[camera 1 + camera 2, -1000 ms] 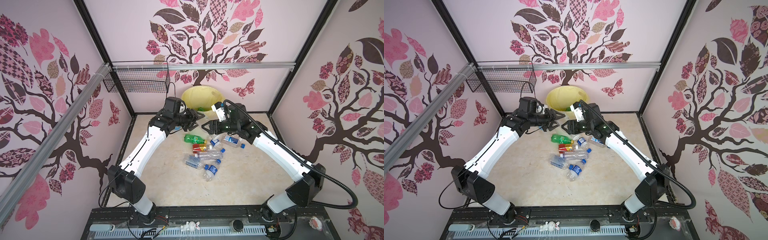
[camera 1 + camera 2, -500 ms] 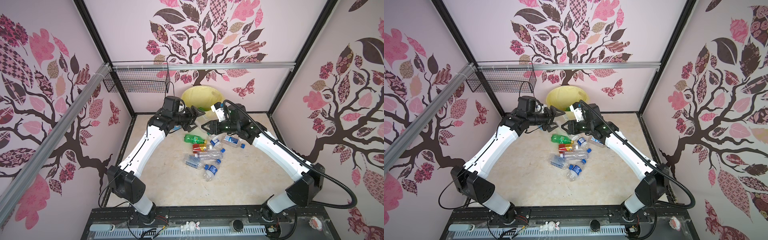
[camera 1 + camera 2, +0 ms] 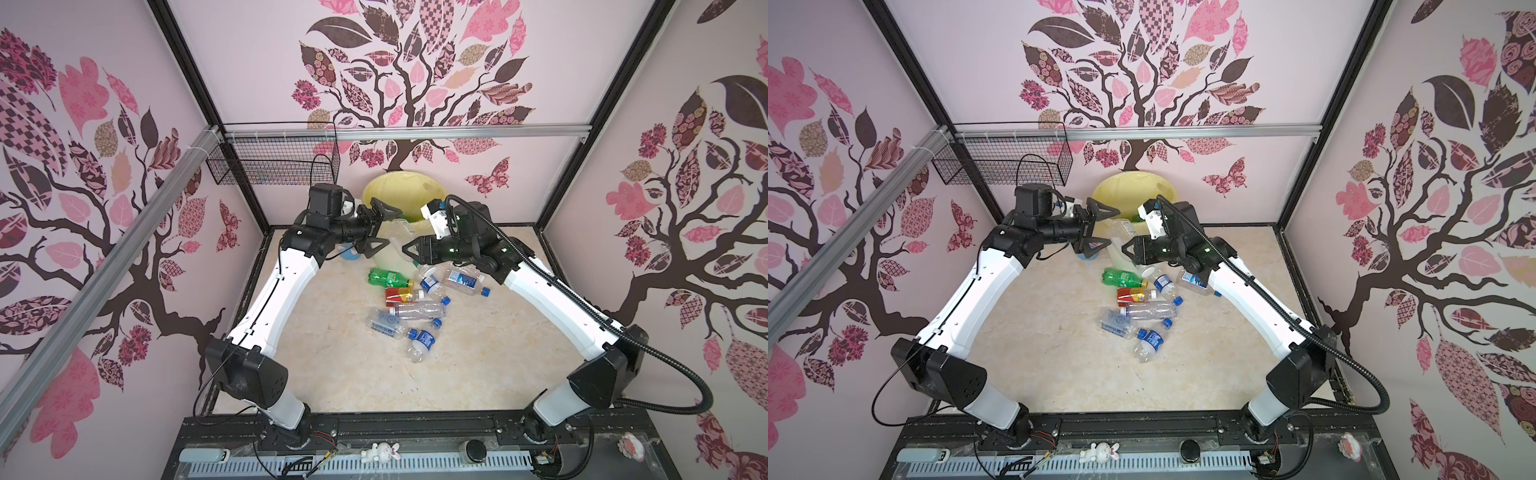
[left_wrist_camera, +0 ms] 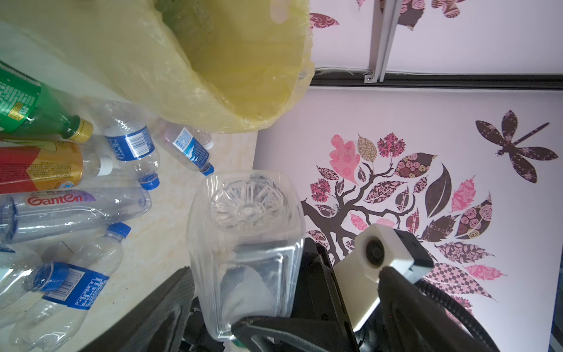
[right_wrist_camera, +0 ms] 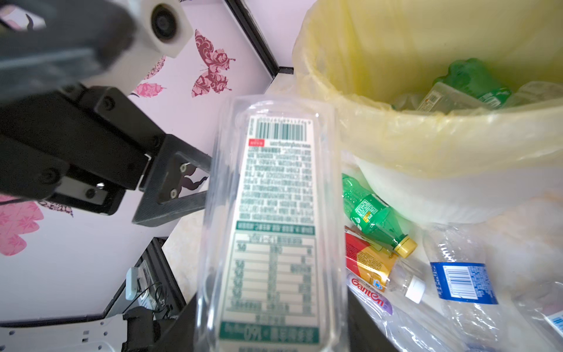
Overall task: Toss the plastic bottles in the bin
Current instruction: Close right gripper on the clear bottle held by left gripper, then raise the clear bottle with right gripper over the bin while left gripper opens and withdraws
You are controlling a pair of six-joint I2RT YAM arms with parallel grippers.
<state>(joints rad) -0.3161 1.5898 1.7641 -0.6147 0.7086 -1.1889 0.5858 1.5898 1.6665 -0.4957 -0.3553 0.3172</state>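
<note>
Now: clear bottle (image 5: 274, 213) held up by the bin (image 3: 401, 187)

My right fingers (image 3: 417, 249) pinch a clear bottle, its base twd the left fingers (image 3: 372, 248), which gape wide w/ nothing held. Bottle hangs just in front of the bin, above the table (image 3: 345, 365). Other bottles (image 3: 415, 309) lie heaped on the table nearby; I see a few more inside the bin

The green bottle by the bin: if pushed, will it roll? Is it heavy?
It probably rolls: the green bottle lies on its round side. Likely light, as it looks empty. The red-labelled bottle beside it may stop it.
</note>
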